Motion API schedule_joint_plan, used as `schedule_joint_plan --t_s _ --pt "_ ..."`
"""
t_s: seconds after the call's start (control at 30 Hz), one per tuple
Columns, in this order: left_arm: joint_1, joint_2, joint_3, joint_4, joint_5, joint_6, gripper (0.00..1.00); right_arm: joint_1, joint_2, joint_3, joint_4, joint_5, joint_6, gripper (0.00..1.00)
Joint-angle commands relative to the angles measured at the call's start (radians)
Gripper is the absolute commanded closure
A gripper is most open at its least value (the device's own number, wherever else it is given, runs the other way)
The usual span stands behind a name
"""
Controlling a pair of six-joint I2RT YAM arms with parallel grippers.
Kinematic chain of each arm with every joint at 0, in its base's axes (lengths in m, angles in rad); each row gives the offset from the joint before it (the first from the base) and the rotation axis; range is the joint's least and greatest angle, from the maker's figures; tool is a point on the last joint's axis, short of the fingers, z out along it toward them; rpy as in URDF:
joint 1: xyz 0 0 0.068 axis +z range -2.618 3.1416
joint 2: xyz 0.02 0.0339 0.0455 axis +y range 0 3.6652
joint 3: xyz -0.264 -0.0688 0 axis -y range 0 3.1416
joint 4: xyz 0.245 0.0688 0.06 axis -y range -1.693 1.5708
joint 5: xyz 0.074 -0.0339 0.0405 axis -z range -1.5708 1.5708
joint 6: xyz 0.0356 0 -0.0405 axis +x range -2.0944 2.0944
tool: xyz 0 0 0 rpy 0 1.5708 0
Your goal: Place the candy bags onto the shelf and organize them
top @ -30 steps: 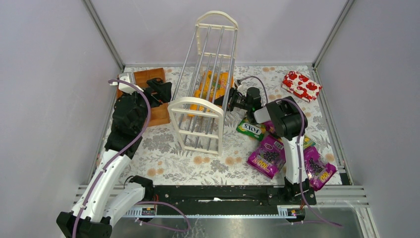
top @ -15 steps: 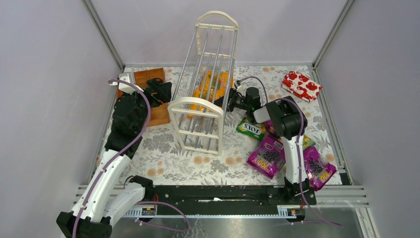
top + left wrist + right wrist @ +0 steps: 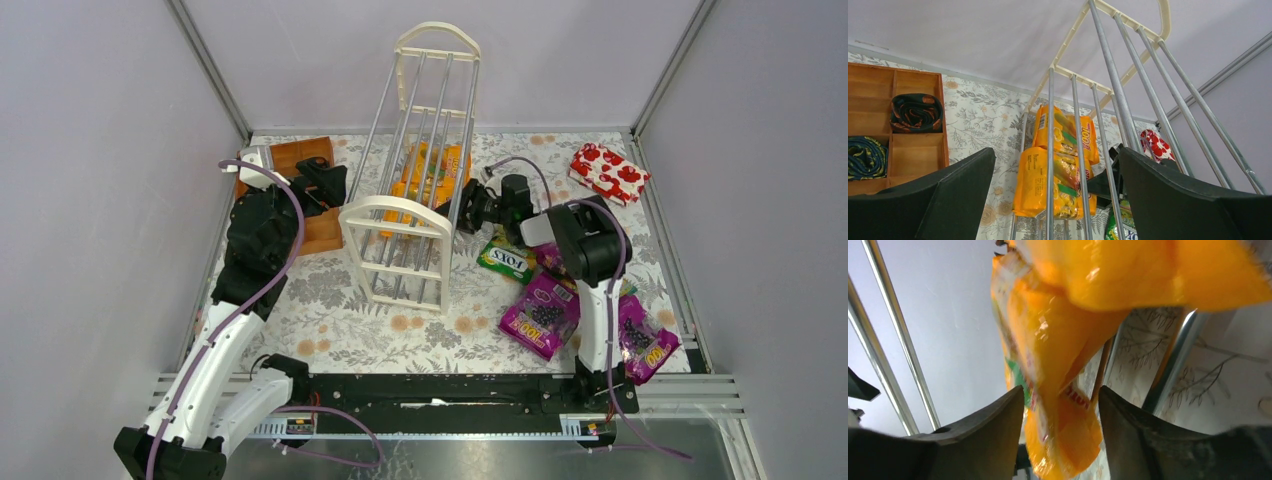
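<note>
Top external view: orange candy bags (image 3: 432, 172) lodged among rods of the shelf (image 3: 392, 208) near the far edge of the table (image 3: 330, 300), right gripper (image 3: 1060, 390) fingers parted loosely around one, likely to let it settle; left gripper (image 3: 1056, 150) wide, empty.

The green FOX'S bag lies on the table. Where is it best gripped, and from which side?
Probably its left end, from above: the green FOX'S bag lies flat, that end is free on the table, and the right end lies close to the purple bags.
</note>
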Motion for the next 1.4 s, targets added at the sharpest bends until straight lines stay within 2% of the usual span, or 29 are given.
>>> schedule_joint_plan --t_s 0.0,0.17,0.3,0.47,0.6,0.73,0.87,1.13,1.37 --pt "-0.004 -0.009 0.018 0.032 0.004 0.009 0.01 -0.007 -0.214 -0.026 -0.282 0.037 -0.238 0.33" --pt "-0.005 -0.025 0.013 0.036 -0.011 0.015 0.01 -0.011 -0.445 -0.070 -0.697 0.195 -0.556 0.18" --pt "-0.011 -0.043 0.011 0.038 -0.022 0.020 0.01 -0.009 -0.637 -0.091 -1.056 0.414 -0.760 0.07" --pt "-0.025 -0.076 0.010 0.037 -0.053 0.032 0.01 0.004 -0.875 -0.127 -1.282 0.677 -0.896 0.02" --pt "-0.049 -0.091 0.010 0.034 -0.081 0.046 0.01 0.041 -1.001 -0.193 -1.299 0.843 -0.957 0.00" --pt "-0.075 -0.102 0.014 0.028 -0.105 0.067 0.01 0.116 -1.065 -0.277 -1.227 0.952 -1.044 0.00" --pt "-0.091 -0.115 0.020 0.020 -0.125 0.076 0.01 0.234 -1.092 -0.330 -1.202 0.978 -1.297 0.00" --pt "-0.121 -0.120 0.025 0.011 -0.158 0.090 0.01 0.312 -1.057 -0.378 -1.207 0.951 -1.647 0.00" --pt "-0.151 -0.110 0.027 0.009 -0.176 0.098 0.01 0.338 -0.939 -0.372 -1.162 0.962 -1.766 0.00"
